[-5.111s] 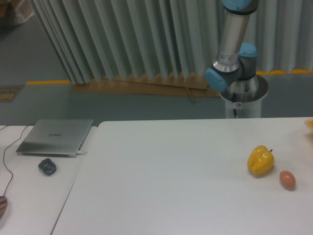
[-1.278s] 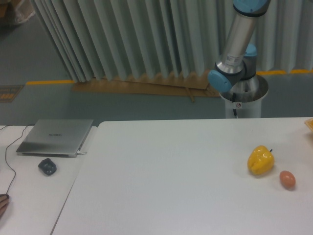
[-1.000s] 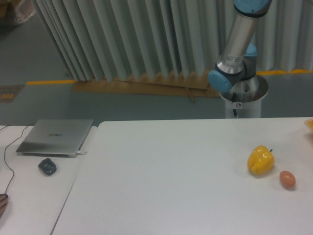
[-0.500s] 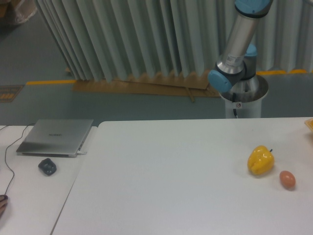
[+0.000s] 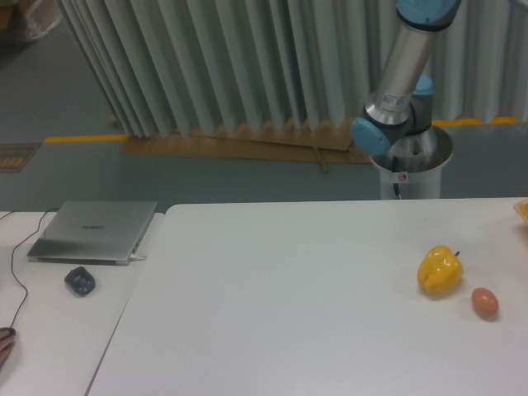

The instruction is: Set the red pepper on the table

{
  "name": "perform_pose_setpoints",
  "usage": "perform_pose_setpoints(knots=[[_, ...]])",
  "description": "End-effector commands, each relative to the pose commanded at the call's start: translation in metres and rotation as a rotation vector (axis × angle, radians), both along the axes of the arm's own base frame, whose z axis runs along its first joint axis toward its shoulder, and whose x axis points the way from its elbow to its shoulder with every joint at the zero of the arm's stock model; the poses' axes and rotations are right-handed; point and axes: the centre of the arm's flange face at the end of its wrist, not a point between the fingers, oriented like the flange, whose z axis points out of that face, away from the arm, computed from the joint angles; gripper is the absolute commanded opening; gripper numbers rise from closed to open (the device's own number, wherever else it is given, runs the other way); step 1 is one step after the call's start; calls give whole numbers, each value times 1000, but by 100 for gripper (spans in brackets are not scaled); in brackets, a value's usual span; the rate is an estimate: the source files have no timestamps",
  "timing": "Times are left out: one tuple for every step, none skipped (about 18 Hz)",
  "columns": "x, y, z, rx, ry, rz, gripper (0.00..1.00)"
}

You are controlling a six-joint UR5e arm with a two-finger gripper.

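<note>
The red pepper is out of view. The white table (image 5: 280, 297) fills the lower part of the camera view. Only the arm's base and lower link (image 5: 396, 91) show behind the table's far edge at the upper right, rising out of the top of the picture. The gripper itself is out of view.
A yellow pepper (image 5: 439, 271) and a small brown egg (image 5: 485, 303) lie near the table's right side. An orange-yellow object (image 5: 523, 209) peeks in at the right edge. On the adjoining table at the left sit a closed laptop (image 5: 94, 231) and a dark mouse (image 5: 80, 280).
Since the oldest frame the arm's lower link has leaned to the right. Over the last second nothing has visibly moved.
</note>
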Motion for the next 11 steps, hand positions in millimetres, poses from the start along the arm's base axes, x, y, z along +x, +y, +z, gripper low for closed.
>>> perform_pose_setpoints(knots=[[-1,3,1,0,11,-2,100],[-1,6,1,3,19,-3,100],[-1,7,1,2,21,-3,100],[0,7,2,2,23,-3,100],[-1,7,3,4,23,-4,100],[0,7,6,7,24,0,100],[1,7,7,10,25,0,100],[1,7,10,11,28,1,100],[2,7,15,10,34,-1,100],[4,7,19,10,32,-1,100],[7,8,22,10,22,-1,100]])
